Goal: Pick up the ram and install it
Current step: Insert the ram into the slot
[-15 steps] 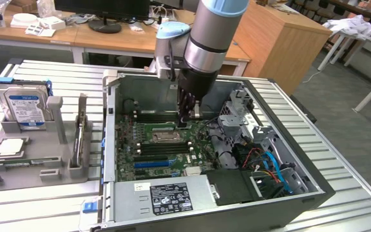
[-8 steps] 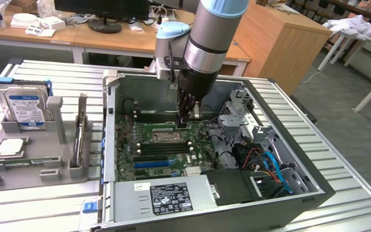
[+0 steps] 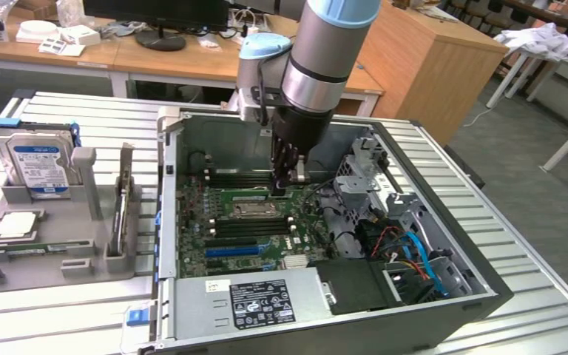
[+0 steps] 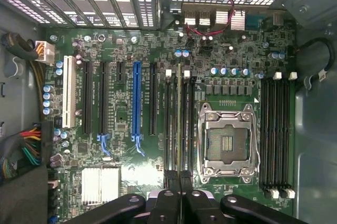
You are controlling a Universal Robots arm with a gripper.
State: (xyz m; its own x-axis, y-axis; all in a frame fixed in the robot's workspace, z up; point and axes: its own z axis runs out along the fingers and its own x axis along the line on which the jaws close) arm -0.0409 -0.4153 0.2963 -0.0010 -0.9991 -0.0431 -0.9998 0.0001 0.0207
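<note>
My gripper (image 3: 285, 180) reaches down into the open computer case (image 3: 171, 222), just above the motherboard (image 3: 254, 229) near the CPU socket (image 3: 252, 209). Its dark fingers (image 4: 167, 203) are shut on the ram (image 4: 179, 119). In the wrist view the ram appears edge-on, as a thin strip. It runs lengthwise over the black memory slots (image 4: 171, 124) with white clips, between the blue slot (image 4: 137, 103) and the CPU socket (image 4: 228, 142). Whether the stick is touching a slot cannot be told.
A second bank of empty memory slots (image 4: 276, 129) lies on the far side of the socket. A grey fixture (image 3: 57, 244) at the exterior view's left holds a hard drive (image 3: 38, 159). The power supply (image 3: 254, 303), coloured cables (image 3: 417, 259) and a drive cage (image 3: 368, 174) crowd the case.
</note>
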